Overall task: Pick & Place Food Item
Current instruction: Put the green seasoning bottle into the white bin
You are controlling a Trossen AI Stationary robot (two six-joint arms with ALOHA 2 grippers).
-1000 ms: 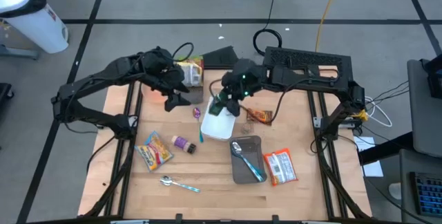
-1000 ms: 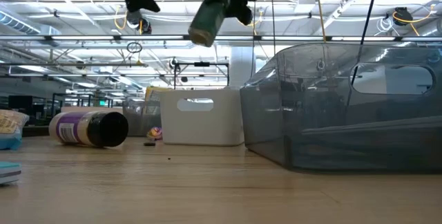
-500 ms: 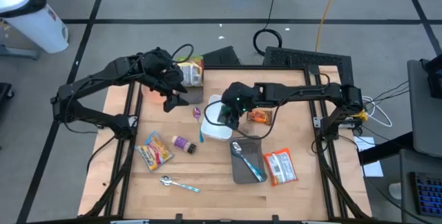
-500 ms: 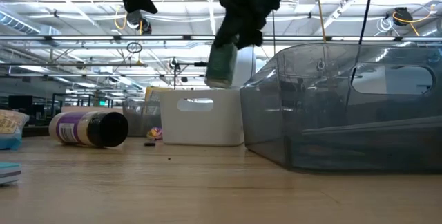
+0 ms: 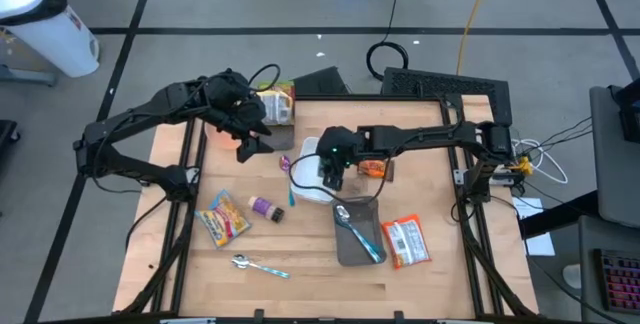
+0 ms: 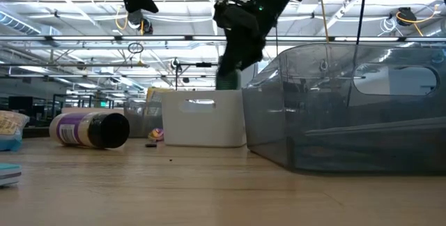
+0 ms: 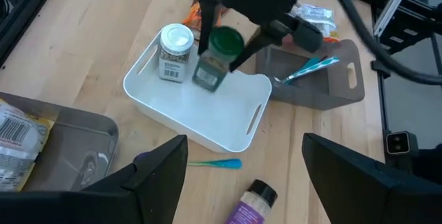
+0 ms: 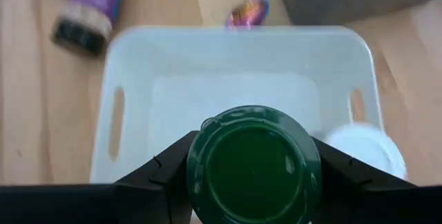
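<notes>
A spice jar with a green lid [image 7: 215,58] hangs over the white bin [image 7: 228,124], and my right gripper [image 5: 328,169] is shut on it. In the low view the jar [image 6: 228,78] reaches down to about the level of the bin's rim [image 6: 202,95]. A white-lidded jar [image 7: 173,50] stands inside the bin at one end. My left gripper [image 5: 250,140] hovers open with nothing between its fingers, high over the far left of the table, beside a grey bin [image 7: 76,148] that holds a snack pack. My right gripper pinches the jar at its lid end [image 8: 207,156], one finger [image 8: 155,179] on either side. The fingers slant down from the table's right and far side. The jar hangs clear over the bin, bottom down and slightly tilted.
A purple jar [image 5: 265,207] lies left of the bin, next to a teal utensil [image 5: 292,192]. A grey tray [image 5: 356,232] with a spoon sits toward the near edge. Snack packs [image 5: 225,216] [image 5: 405,242] [image 5: 375,168] and a metal spoon [image 5: 260,266] lie around them.
My right gripper has come down and toward the table's near edge with the green-lidded jar, ending over the white bin. The jar has swung from a slant to nearly upright, and its bottom has sunk from high above the bin to the bin's rim.
</notes>
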